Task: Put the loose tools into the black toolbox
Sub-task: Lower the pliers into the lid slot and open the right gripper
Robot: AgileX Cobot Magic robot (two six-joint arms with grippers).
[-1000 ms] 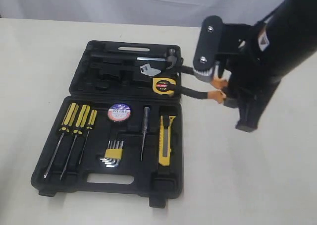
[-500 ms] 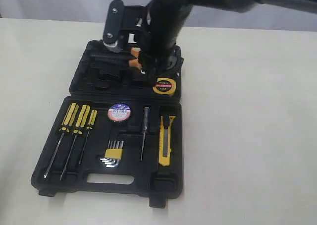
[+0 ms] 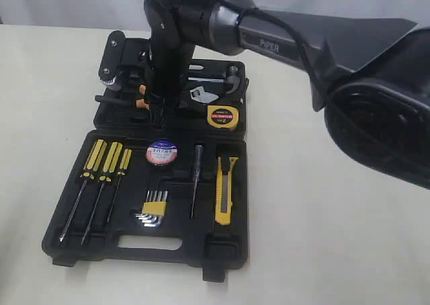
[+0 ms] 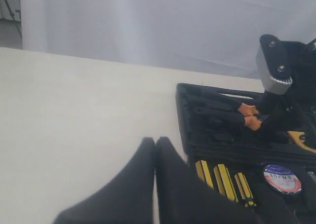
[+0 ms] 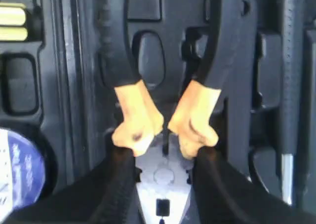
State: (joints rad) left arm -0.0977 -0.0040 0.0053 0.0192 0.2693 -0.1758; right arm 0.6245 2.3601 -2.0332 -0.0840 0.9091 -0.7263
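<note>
- Clamping the grey pliers point(image 5: 139, 119) in the right gripper point(image 5: 163, 160), pressing on either side of the grey head and leaving the black-orange handles pointing away from the gripper.
- Hanging over the far half of the black toolbox point(image 3: 87, 243), toward the end of that half farthest from the tape measure; not showing clearly whether touching the moulded recesses below or staying just clear of them.
- Lying open and flat on the tabletop point(image 3: 336, 238), both hinged halves facing up, slot handle on the near edge.
- Seating the yellow tape measure point(image 3: 222, 116) in the far half of the toolbox, just beside a hammer point(image 3: 232, 76) lying along that half's back edge.
- Seating the black tape roll point(image 3: 162, 152) in the near half close to the hinge, and the yellow-and-black utility knife point(image 3: 226, 191) lengthwise at the near half's end below the tape measure.
- Sharing the near half with three screwdrivers point(image 3: 104, 164) at the opposite end, a bunch of hex keys point(image 3: 153, 207) and a slim screwdriver point(image 3: 195, 177) between.
- Hovering the left gripper point(image 4: 155, 147) over bare tabletop beside the toolbox's screwdriver end, pressing its two fingers together on nothing.
</note>
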